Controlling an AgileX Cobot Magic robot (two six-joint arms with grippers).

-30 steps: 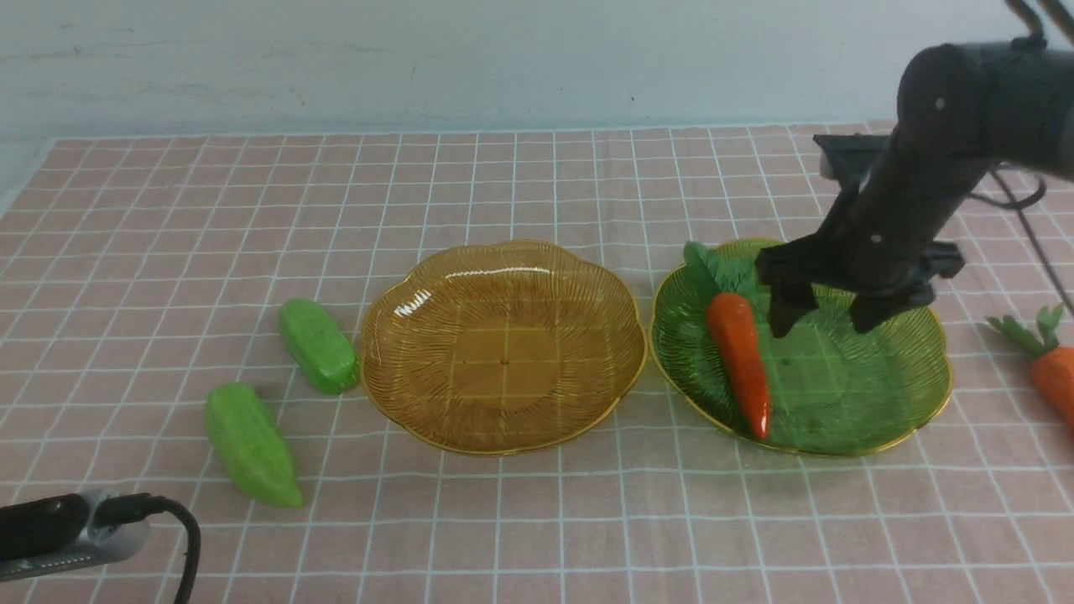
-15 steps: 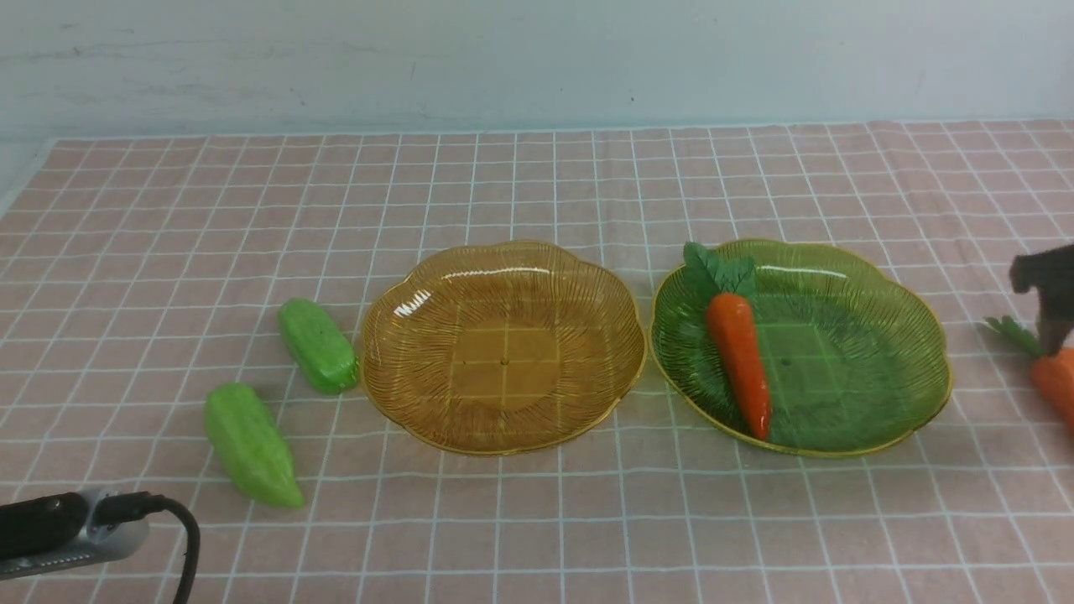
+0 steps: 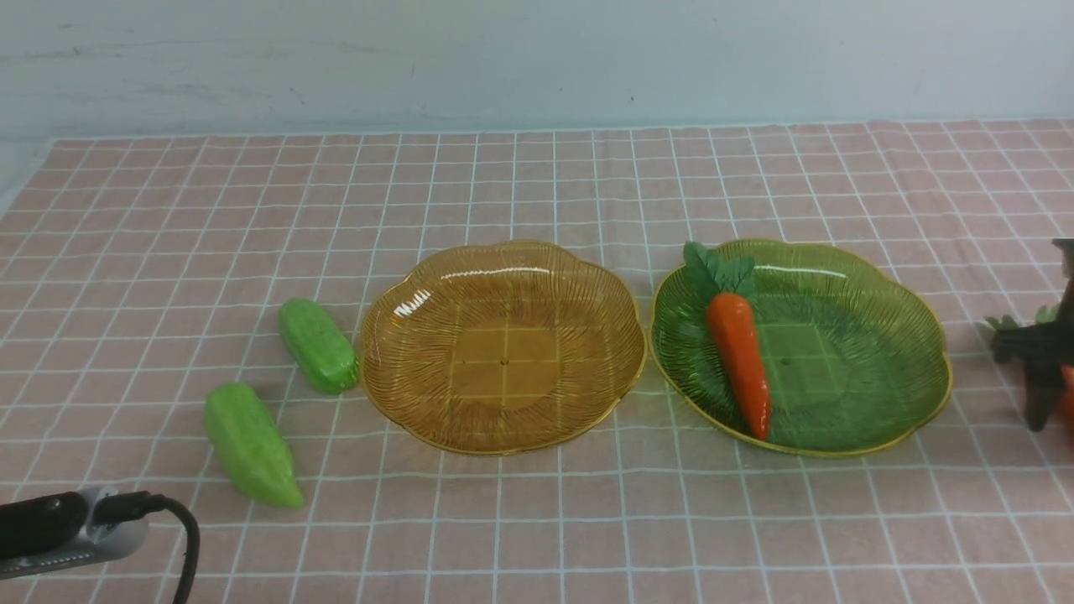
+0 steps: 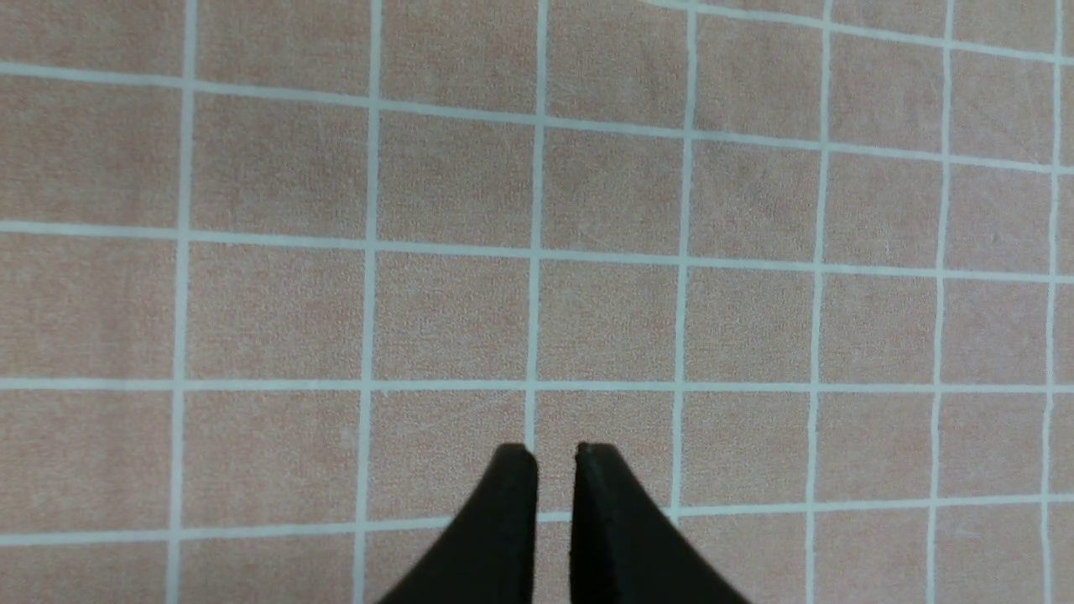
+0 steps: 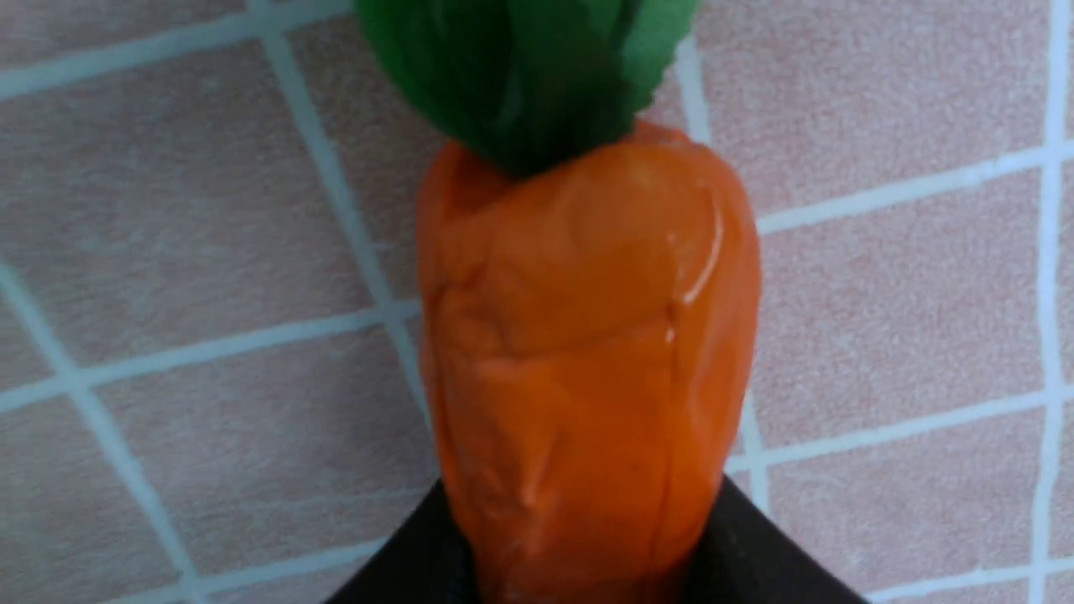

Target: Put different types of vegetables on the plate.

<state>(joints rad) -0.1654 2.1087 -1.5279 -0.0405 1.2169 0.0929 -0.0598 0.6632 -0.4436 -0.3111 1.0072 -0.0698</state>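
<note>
no readable text anywhere — not on table, plates or arms.

Carrot (image 3: 740,352) on right plate (image 3: 839,369); another apparently right (image 3: 1069,403).

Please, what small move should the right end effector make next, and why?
It should probably lift the carrot gently: the fingers lie against both its sides, it is over the table, and the green plate has room.
</note>
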